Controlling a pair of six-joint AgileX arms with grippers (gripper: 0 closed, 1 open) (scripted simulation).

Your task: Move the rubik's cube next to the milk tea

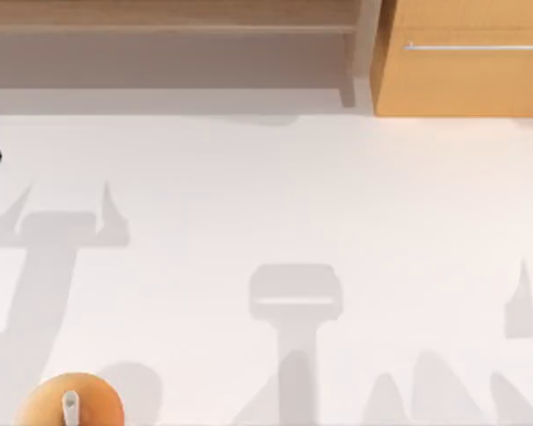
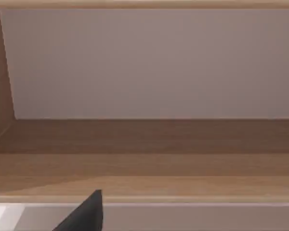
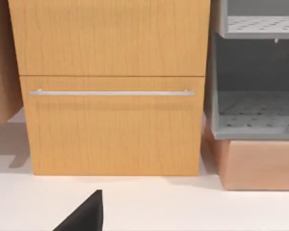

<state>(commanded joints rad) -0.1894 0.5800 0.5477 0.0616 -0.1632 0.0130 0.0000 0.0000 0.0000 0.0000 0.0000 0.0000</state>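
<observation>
- A dark pincer tip (image 2: 84, 214) is showing in the left wrist view and another (image 3: 84, 214) in the right; whether either is apart or together, I cannot tell.
- The round orange-tan milk tea cup with white straw (image 1: 69, 404) is sitting at the white table's (image 1: 275, 195) near-left edge.
- I am not finding the rubik's cube; locating it comes first.
- The light wooden drawer cabinet with metal handle (image 3: 113, 91) and a wooden shelf (image 2: 144, 163) are standing behind, close side by side.

Facing a wooden drawer cabinet (image 3: 113, 86) (metal handle (image 3: 111, 93) running across), sitting beside grey perforated shelves (image 3: 255, 115), white table (image 3: 183, 207) below.
</observation>
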